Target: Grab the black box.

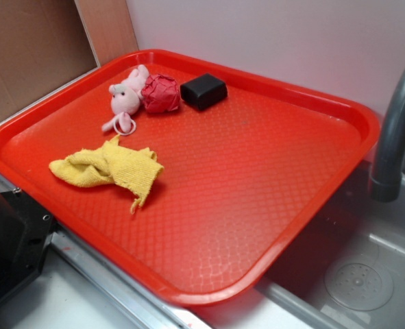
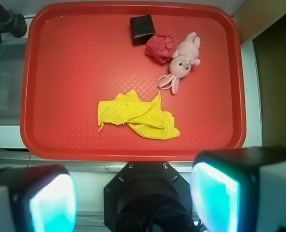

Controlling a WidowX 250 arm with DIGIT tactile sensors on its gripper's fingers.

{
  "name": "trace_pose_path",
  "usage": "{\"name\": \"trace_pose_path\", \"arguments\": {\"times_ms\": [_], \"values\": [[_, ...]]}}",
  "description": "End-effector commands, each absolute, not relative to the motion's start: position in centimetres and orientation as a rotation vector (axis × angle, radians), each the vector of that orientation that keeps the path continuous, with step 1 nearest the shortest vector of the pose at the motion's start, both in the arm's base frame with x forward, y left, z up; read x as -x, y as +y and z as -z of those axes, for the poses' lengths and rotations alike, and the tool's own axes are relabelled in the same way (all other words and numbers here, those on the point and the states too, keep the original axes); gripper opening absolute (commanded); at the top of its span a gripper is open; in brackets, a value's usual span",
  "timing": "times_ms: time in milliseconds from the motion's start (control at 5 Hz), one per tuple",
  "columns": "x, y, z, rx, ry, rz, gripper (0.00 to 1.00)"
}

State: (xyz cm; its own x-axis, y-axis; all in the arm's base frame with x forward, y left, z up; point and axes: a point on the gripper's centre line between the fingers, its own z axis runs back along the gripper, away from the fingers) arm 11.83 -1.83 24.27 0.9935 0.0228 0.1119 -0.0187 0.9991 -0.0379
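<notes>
Box (image 2: 142,28) sitting at tray's (image 2: 84,58) far edge, touching ball (image 2: 159,47), looking stiff, light, matte; gripper (image 2: 133,203) hanging wide, well short, not pinching its free sides.

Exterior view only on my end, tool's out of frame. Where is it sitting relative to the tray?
Observer: The tool hangs off the tray, past the long edge nearest the yellow cloth.
Operator: Open or shut?
Observer: Open, jaws wide apart, nothing between them.
Operator: Box lined up?
Observer: Roughly. In the wrist view the black box sits by the far rim, almost straight ahead of the tool, with the cloth lying in between.
</notes>
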Motion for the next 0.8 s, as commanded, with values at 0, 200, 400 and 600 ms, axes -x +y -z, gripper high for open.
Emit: {"name": "trace_pose_path", "arguments": {"times_ms": [0, 200, 400, 600], "values": [[-11.8, -1.8, -24.3, 0.037, -0.113, -0.021, 1.00], [-13.0, -1.7, -24.0, 0.040, -0.160, -0.011, 1.00], [-14.9, -0.8, -22.9, 0.032, -0.188, -0.018, 1.00], [-17.3, 0.2, -21.3, -0.019, -0.262, -0.013, 1.00]]}}
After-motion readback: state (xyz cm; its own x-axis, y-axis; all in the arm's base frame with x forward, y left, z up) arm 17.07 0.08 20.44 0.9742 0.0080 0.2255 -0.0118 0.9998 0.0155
